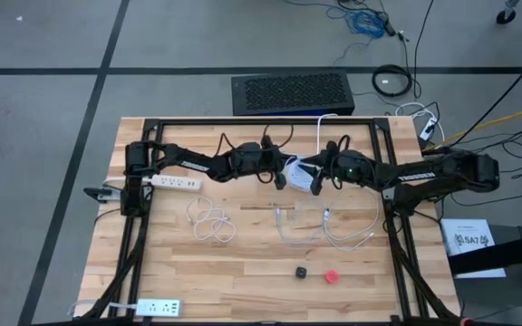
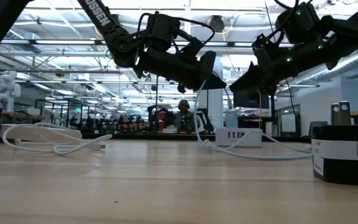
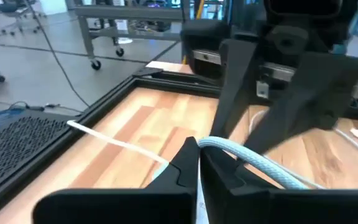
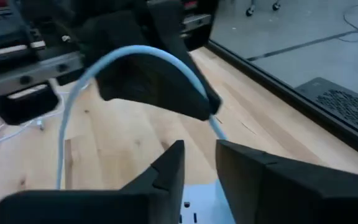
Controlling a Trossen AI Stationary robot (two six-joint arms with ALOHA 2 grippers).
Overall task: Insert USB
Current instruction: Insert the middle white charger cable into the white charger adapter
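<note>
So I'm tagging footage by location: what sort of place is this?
Probably a robotics lab or workshop hall: a wooden table on taped concrete floor, loose cables beyond it, and long rows of workbenches under ceiling lights in the low view.

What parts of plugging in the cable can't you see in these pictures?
- High view: the plug's tip, hidden between the left gripper and right gripper.
- Left wrist view: the white cable's end, hidden behind the shut fingers.
- Right wrist view: the white charger, cut off by the bottom edge.
- Low view: the plug, too dark.
</note>
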